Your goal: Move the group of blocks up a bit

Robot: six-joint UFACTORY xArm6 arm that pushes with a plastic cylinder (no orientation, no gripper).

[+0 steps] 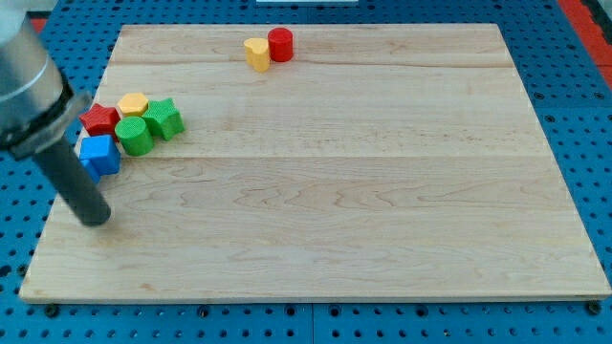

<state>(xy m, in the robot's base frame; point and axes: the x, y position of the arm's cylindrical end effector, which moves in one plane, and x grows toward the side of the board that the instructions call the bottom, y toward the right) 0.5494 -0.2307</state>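
Observation:
A group of blocks sits near the board's left edge: a red star (98, 119), a yellow hexagon (133, 103), a green star (163, 118), a green cylinder (134, 136) and two blue blocks (99, 154). They touch one another. My tip (95, 219) rests on the board below the blue blocks, apart from them. The rod slants up to the view's top left and partly hides the group's left side.
A yellow heart-shaped block (256, 53) and a red cylinder (280, 44) stand together near the board's top edge. The wooden board (335, 191) lies on a blue perforated table (583, 96).

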